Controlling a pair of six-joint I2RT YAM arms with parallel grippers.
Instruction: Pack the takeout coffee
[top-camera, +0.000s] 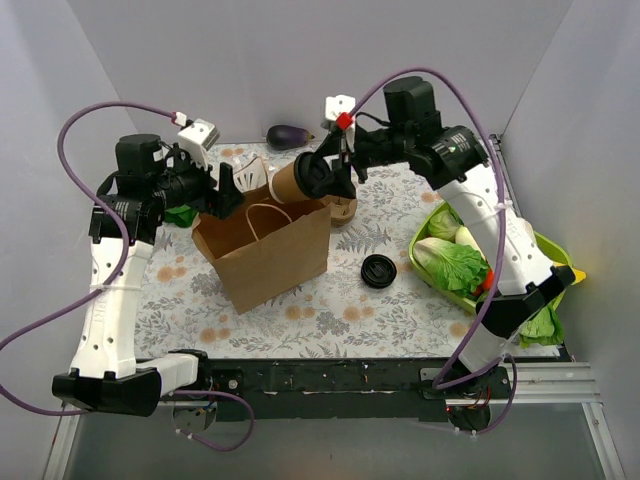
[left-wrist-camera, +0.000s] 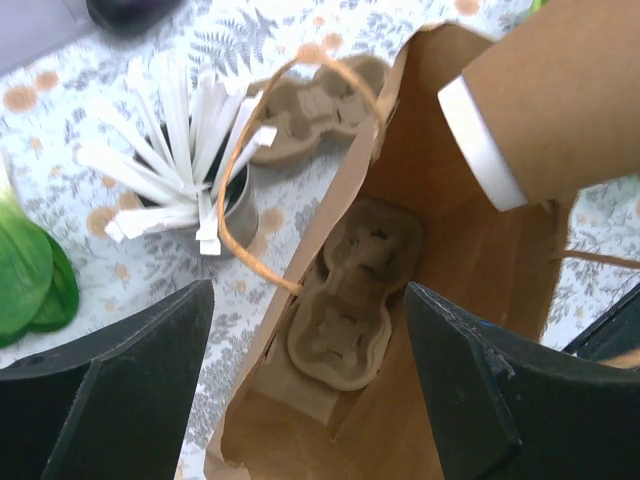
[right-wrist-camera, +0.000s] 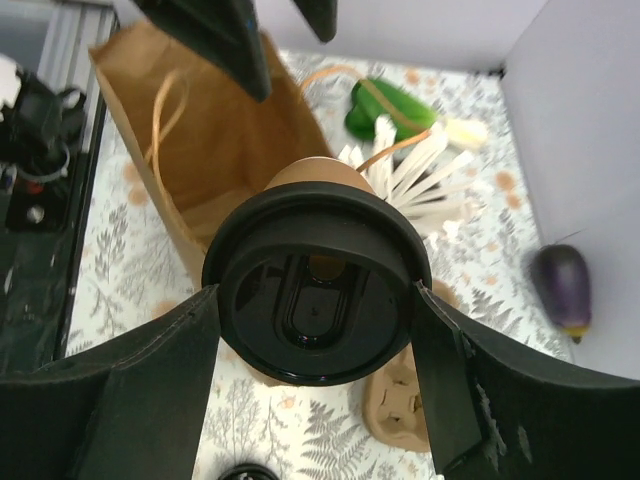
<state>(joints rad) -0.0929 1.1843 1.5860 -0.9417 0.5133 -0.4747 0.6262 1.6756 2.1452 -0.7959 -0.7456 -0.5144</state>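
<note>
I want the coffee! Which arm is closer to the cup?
Right. The right fingers grip the coffee cup; the left fingers are open at the paper bag's rim, nearby.

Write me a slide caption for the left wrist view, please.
Tilted cup above the open bag, with a carrier lying at its bottom.

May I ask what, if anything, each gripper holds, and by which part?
The right gripper clamps the takeout coffee cup at its black-lidded end; the left gripper holds nothing.

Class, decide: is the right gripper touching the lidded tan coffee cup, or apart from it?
Touching. In the right wrist view the right gripper has its fingers pressed against both sides of the black lid of the takeout coffee, no gap.
</note>
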